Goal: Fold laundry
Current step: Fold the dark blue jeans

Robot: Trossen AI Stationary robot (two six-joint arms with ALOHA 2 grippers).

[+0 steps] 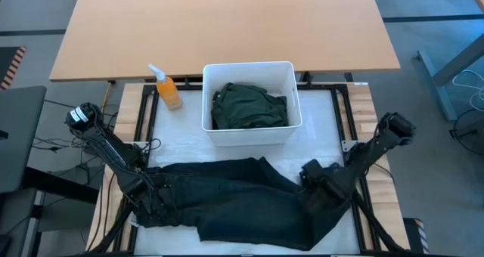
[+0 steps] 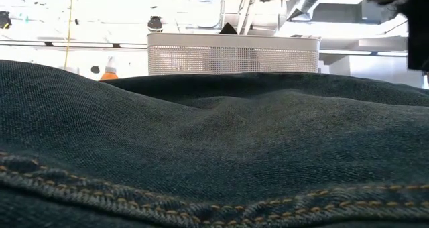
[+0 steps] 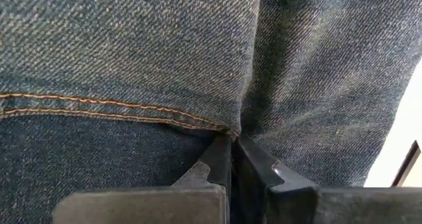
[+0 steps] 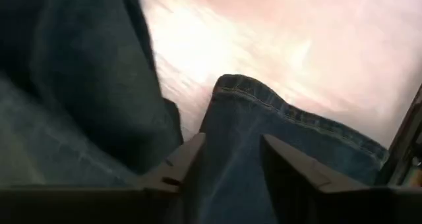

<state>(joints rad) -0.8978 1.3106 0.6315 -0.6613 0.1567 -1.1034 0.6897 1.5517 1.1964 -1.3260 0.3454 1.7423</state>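
Long dark denim trousers (image 1: 234,200) lie spread across the near part of the white table top; in the low view they (image 2: 214,154) fill the foreground. My left gripper (image 1: 147,195) is shut on their left end. My right gripper (image 1: 318,183) stands open over their right end, its fingers (image 4: 188,155) apart above a trouser leg's stitched hem (image 4: 264,95), with nothing between them. A dark green garment (image 1: 249,106) lies crumpled in the white bin (image 1: 291,72). My left gripper pinches the denim between its two fingers (image 3: 217,161), right beside a seam with orange double stitching (image 3: 198,122). The fingers come from above, pointing steeply down. The cloth around the hold lies on the table, with a crease running up from the fingertips.
The white bin (image 2: 231,53) stands at the table's far middle. An orange spray bottle (image 1: 168,91) stands left of it. A wooden table (image 1: 227,23) lies beyond. Bare white surface (image 1: 318,109) shows right of the bin.
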